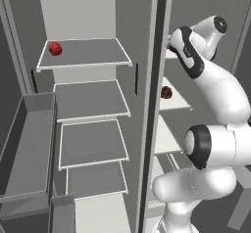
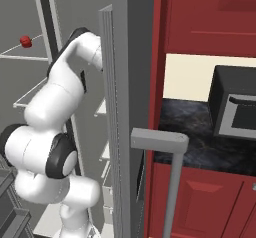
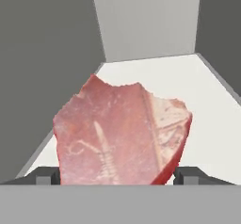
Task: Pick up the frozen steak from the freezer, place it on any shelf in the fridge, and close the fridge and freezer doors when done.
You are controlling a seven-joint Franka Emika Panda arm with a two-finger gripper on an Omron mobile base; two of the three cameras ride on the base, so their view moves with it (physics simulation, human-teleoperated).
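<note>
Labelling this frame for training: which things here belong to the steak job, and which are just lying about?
Part of the job:
- frozen steak, between the fingertips in the hand view
- freezer, arm reaching in
- fridge and its shelf
- open freezer door

Lying about:
- bright red ball
- dark red lump
- microwave

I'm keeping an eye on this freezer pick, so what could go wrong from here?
1. In the hand view the pale pink-red slab of frozen steak sits between the dark fingertips, but contact is not visible; the gripper may close off-centre and lose it.
2. The white arm reaches deep into the narrow grey freezer; pulling back, it could clip the white-edged shelves.
3. The dark red lump on a lower shelf could be knocked.
</note>
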